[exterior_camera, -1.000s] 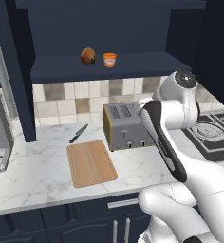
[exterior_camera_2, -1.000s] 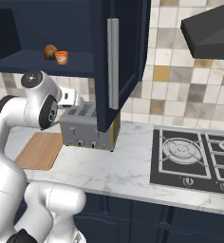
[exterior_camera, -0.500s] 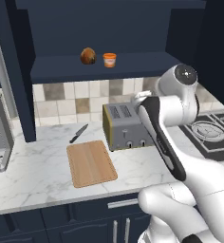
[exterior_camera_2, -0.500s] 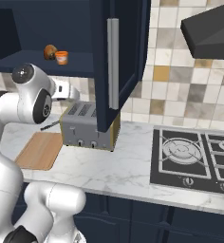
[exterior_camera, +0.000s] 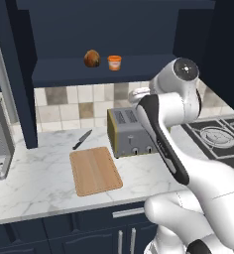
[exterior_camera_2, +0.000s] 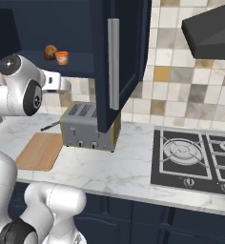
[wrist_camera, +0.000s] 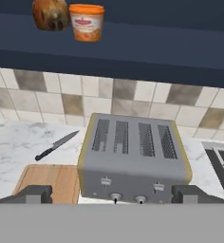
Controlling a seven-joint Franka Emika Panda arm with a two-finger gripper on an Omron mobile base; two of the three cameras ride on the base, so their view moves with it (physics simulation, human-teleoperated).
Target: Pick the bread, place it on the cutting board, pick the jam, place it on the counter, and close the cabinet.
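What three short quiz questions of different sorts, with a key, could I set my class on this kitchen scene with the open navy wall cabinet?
1. True or false: the small round brown bread roll already lies on the flat light-brown wooden cutting board.
2. Multiple choice: in the left base view, the dark-handled knife lies (A) on the cutting board, (B) on the white-grey marble counter behind the board, (C) on the silver four-slot toaster.
3. Fill in: the tiny orange jam jar stands on the shelf of the dark navy cabinet, right beside the ____.

Key: 1 false, it sits on the cabinet shelf. 2 B. 3 bread roll.
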